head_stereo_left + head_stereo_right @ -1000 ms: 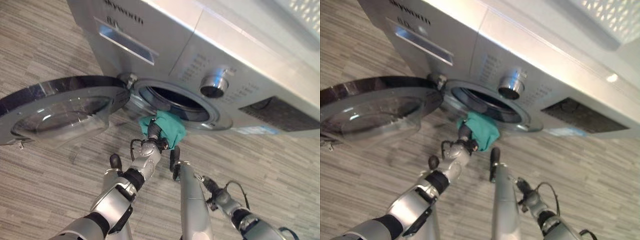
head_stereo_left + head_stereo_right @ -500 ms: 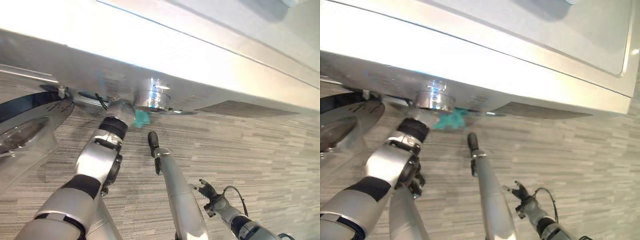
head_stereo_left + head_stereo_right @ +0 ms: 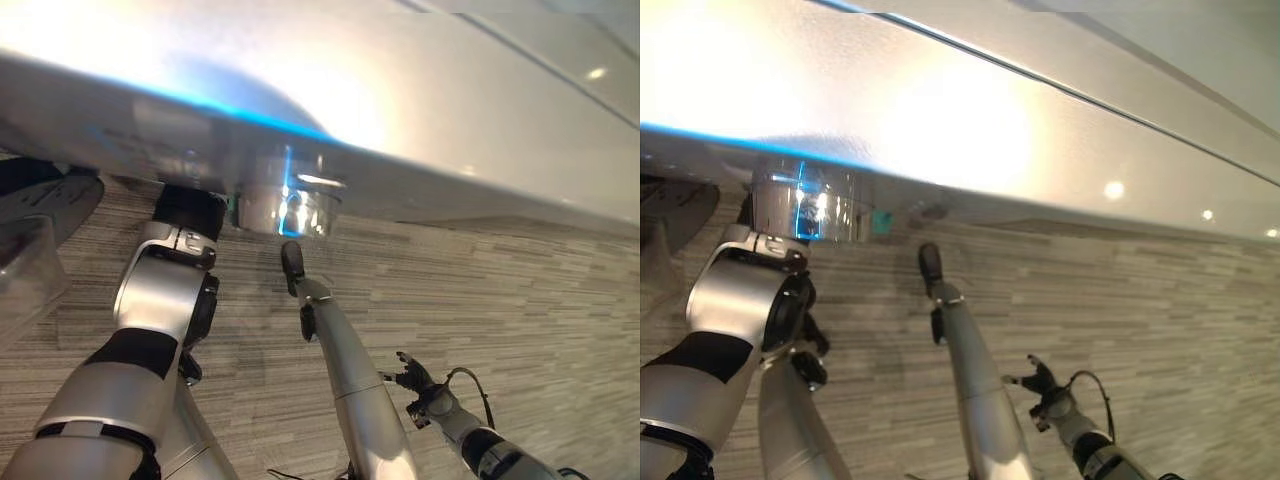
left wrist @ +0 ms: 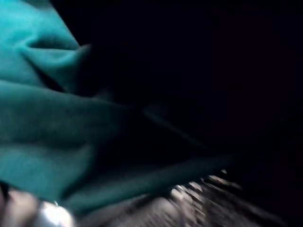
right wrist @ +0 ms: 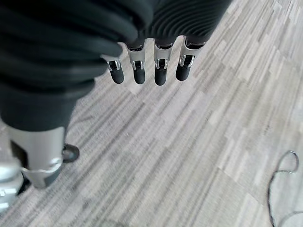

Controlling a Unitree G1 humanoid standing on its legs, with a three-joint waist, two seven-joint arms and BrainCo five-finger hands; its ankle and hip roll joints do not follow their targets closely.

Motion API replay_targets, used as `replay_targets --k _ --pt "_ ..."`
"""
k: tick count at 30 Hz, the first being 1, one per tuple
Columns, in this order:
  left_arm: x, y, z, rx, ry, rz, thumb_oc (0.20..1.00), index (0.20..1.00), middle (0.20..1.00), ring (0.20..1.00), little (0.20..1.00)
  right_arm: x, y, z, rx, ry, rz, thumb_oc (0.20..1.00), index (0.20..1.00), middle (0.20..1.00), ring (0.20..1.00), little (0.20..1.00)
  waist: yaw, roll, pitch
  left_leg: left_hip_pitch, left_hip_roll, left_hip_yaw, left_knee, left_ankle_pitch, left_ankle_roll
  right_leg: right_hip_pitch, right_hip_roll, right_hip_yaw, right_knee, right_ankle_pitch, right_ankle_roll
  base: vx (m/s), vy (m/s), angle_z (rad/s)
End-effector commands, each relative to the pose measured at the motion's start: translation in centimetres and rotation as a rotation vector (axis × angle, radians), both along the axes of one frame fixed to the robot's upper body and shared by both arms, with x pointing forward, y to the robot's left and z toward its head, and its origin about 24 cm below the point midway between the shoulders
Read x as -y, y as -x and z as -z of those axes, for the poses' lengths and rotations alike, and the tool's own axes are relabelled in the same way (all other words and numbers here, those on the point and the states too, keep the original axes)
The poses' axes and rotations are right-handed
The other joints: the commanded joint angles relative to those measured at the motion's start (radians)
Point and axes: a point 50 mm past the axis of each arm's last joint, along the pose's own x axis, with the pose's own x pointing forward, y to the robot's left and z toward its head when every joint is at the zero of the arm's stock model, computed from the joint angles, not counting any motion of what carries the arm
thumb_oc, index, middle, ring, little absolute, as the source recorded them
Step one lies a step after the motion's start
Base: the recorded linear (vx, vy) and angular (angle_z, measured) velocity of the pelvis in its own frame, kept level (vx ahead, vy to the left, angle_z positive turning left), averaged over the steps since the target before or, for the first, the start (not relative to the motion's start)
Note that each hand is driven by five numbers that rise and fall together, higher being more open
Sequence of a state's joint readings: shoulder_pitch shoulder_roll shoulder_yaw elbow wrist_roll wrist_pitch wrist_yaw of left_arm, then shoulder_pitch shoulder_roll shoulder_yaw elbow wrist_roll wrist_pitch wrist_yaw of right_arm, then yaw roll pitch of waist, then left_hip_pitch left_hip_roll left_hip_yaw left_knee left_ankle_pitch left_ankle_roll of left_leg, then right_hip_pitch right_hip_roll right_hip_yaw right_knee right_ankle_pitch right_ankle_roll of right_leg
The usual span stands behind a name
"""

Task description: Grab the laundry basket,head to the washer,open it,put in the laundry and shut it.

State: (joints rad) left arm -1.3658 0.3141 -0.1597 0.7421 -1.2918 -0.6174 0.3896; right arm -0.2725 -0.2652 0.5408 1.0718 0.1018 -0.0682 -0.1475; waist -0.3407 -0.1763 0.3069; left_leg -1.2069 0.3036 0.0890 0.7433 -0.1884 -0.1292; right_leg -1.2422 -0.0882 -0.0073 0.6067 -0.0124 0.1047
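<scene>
washer: its silver top (image 3: 420, 110) runs across the head views, overhanging the front; a chrome knob (image 3: 290, 208) shows just under the front edge.
door: swung open, at the washer's left; a dark rim and clear bowl (image 3: 35, 225) show at the left side of the left eye view.
left arm: reaches up from the lower left and passes under the washer's front edge beside the knob, wrist cover (image 3: 188, 212) at the edge.
left hand: hidden past that edge, inside the washer's opening; whether its fingers are spread or closed on anything cannot be told.
cloth: teal laundry (image 4: 42, 127), bunched in folds, seen close up in the left wrist view against a dark interior; a ridged pale surface (image 4: 199, 198) lies next to it. A small teal patch (image 3: 881, 221) also shows under the washer's front edge, just beside the knob, in the right eye view.
cloth and hand: touching.
right hand: (image 5: 147, 66) low, well apart from the washer, hanging over the floor; fingers straight, side by side in a row, holding nothing. In the head views it shows small at the lower right (image 3: 415, 378).
floor: grey wood-look planks (image 5: 199, 156) around the washer and beneath the right hand.
</scene>
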Motion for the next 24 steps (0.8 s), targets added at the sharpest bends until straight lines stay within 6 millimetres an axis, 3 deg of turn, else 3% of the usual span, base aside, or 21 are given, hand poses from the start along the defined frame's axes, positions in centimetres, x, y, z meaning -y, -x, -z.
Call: replay_targets --k 1,3,4,5,6,7,9,10,12,13,14,15,16,17,18,19,20,24 --pt "4.2 8.1 -11.1 0.513 -0.083 0.006 0.200 0.200 0.200 0.200 0.200 4.0 3.3 1.2 -0.101 0.103 0.019 1.000 1.000 1.000 1.000 1.000 -0.029 0.057 -0.093 0.163 0.055 -0.064 0.036 -0.143 -0.024 0.022 -0.028 -0.028 -0.050 -0.011 0.093 0.00 -0.001 0.04" --pt "3.7 6.0 -9.6 0.402 -0.092 0.005 0.235 0.235 0.235 0.235 0.235 4.1 3.1 1.1 -0.098 0.109 0.021 1.000 1.000 1.000 1.000 1.000 -0.026 0.053 -0.095 0.163 0.056 -0.067 0.032 -0.139 -0.026 0.026 -0.028 -0.029 -0.055 -0.008 0.088 0.00 -0.005 0.02" --pt "3.7 6.0 -9.6 0.402 -0.092 0.005 0.235 0.235 0.235 0.235 0.235 4.1 3.1 1.1 -0.098 0.109 0.021 1.000 1.000 1.000 1.000 1.000 -0.027 0.054 -0.095 0.163 0.056 -0.067 0.032 -0.139 -0.026 0.026 -0.028 -0.029 -0.055 -0.008 0.088 0.00 0.000 0.00" --pt "2.5 1.7 -6.5 0.128 -0.210 -0.029 1.000 1.000 1.000 1.000 1.000 4.3 2.8 0.9 -0.088 0.095 0.048 1.000 1.000 1.000 1.000 1.000 -0.021 0.059 -0.099 0.165 0.053 -0.071 0.024 -0.131 -0.025 0.034 -0.034 -0.031 -0.061 -0.004 0.086 0.00 0.000 0.00" --pt "2.3 1.6 -6.7 0.130 -0.213 -0.025 1.000 1.000 1.000 1.000 1.000 4.2 2.7 0.9 -0.086 0.093 0.047 1.000 1.000 1.000 1.000 1.000 -0.023 0.058 -0.098 0.164 0.053 -0.072 0.022 -0.131 -0.025 0.034 -0.034 -0.032 -0.062 -0.004 0.086 0.00 0.000 0.00" --pt "1.1 0.0 -5.5 0.017 -0.370 -0.069 1.000 1.000 1.000 1.000 1.000 4.0 2.4 0.7 -0.077 0.079 0.050 1.000 1.000 1.000 1.000 1.000 -0.016 0.068 -0.092 0.168 0.047 -0.076 0.004 -0.115 -0.025 0.049 -0.046 -0.038 -0.073 -0.002 0.082 0.00 0.000 0.00" --pt "1.1 -1.3 -3.8 -0.097 -0.603 -0.116 1.000 1.000 1.000 1.000 1.000 4.1 2.1 0.5 -0.065 0.068 0.051 1.000 1.000 1.000 1.000 1.000 -0.007 0.080 -0.088 0.172 0.039 -0.075 -0.014 -0.101 -0.022 0.060 -0.054 -0.042 -0.078 0.001 0.079 -0.02 0.009 0.05" --pt "1.7 -1.8 -3.3 -0.147 -0.858 -0.174 1.000 1.000 1.000 1.000 1.000 4.0 2.1 0.5 -0.060 0.053 0.048 1.000 1.000 1.000 1.000 1.000 -0.004 0.091 -0.086 0.174 0.034 -0.073 -0.028 -0.090 -0.021 0.067 -0.056 -0.044 -0.086 0.005 0.078 -0.03 0.032 0.11" --pt "0.9 -2.6 -2.4 -0.292 -1.367 -0.396 1.000 1.000 1.000 1.000 1.000 4.5 1.7 0.3 -0.056 0.033 0.074 1.000 1.000 1.000 1.000 1.000 0.007 0.104 -0.082 0.180 0.022 -0.070 -0.050 -0.071 -0.018 0.081 -0.067 -0.046 -0.103 0.017 0.079 -0.03 0.033 0.14" --pt "0.9 -2.6 -2.6 -0.290 -1.371 -0.399 1.000 1.000 1.000 1.000 1.000 4.3 1.6 0.2 -0.055 0.029 0.074 1.000 1.000 1.000 1.000 1.000 0.007 0.101 -0.079 0.182 0.021 -0.071 -0.051 -0.070 -0.018 0.082 -0.067 -0.046 -0.103 0.016 0.079 -0.02 0.020 0.18" --pt "0.7 -3.2 -1.0 -0.375 -1.708 -0.465 1.000 1.000 1.000 1.000 1.000 5.4 0.6 -0.5 -0.057 0.052 0.072 1.000 1.000 1.000 1.000 1.000 0.019 0.114 -0.075 0.187 0.014 -0.070 -0.077 -0.057 -0.016 0.088 -0.075 -0.047 -0.114 0.024 0.081 -0.01 0.012 0.16" --pt "0.7 -3.2 -1.1 -0.375 -1.708 -0.466 1.000 1.000 1.000 1.000 1.000 5.4 0.6 -0.5 -0.057 0.052 0.072 1.000 1.000 1.000 1.000 1.000 0.018 0.113 -0.075 0.187 0.013 -0.070 -0.077 -0.057 -0.016 0.089 -0.076 -0.047 -0.114 0.024 0.081 -0.01 0.011 0.18" --pt "4.5 -2.2 -3.0 -0.209 -1.866 -0.563 1.000 1.000 1.000 1.000 1.000 5.9 0.8 -0.3 -0.078 0.048 0.092 1.000 1.000 1.000 1.000 1.000 0.037 0.128 -0.075 0.189 0.002 -0.073 -0.098 -0.045 -0.014 0.095 -0.082 -0.048 -0.125 0.029 0.085 -0.01 -0.004 0.23" --pt "6.3 -1.6 -3.6 -0.118 -1.920 -0.597 1.000 1.000 1.000 1.000 1.000 6.1 1.0 -0.2 -0.084 0.047 0.104 1.000 1.000 1.000 1.000 1.000 0.046 0.133 -0.072 0.191 -0.005 -0.073 -0.109 -0.040 -0.013 0.098 -0.084 -0.048 -0.128 0.029 0.086 -0.01 -0.004 0.32" --pt "6.4 -1.6 -3.6 -0.117 -1.920 -0.598 1.000 1.000 1.000 1.000 1.000 6.1 1.0 -0.2 -0.084 0.046 0.104 1.000 1.000 1.000 1.000 1.000 0.046 0.133 -0.072 0.192 -0.006 -0.073 -0.109 -0.039 -0.013 0.099 -0.084 -0.048 -0.129 0.029 0.086 -0.01 -0.005 0.32" --pt "10.1 0.0 -3.6 0.097 -2.051 -0.650 1.000 1.000 1.000 1.000 1.000 6.5 2.1 0.2 -0.109 0.041 0.115 1.000 1.000 1.000 1.000 1.000 0.059 0.144 -0.066 0.192 -0.013 -0.076 -0.124 -0.032 -0.011 0.103 -0.091 -0.050 -0.136 0.028 0.088 -0.01 0.003 0.24" --pt "11.7 0.8 -3.2 0.199 -2.101 -0.659 1.000 1.000 1.000 1.000 1.000 6.8 2.6 0.5 -0.122 0.043 0.124 1.000 1.000 1.000 1.000 1.000 0.066 0.148 -0.061 0.192 -0.017 -0.076 -0.131 -0.028 -0.011 0.107 -0.095 -0.052 -0.139 0.026 0.089 -0.01 0.003 0.20" --pt "13.9 3.0 -2.4 0.399 -2.091 -0.675 1.000 1.000 1.000 1.000 1.000 7.5 3.6 0.7 -0.136 0.046 0.162 1.000 1.000 1.000 1.000 1.000 0.084 0.157 -0.054 0.195 -0.026 -0.081 -0.145 -0.022 -0.010 0.111 -0.100 -0.053 -0.138 0.021 0.091 0.00 0.009 0.11"
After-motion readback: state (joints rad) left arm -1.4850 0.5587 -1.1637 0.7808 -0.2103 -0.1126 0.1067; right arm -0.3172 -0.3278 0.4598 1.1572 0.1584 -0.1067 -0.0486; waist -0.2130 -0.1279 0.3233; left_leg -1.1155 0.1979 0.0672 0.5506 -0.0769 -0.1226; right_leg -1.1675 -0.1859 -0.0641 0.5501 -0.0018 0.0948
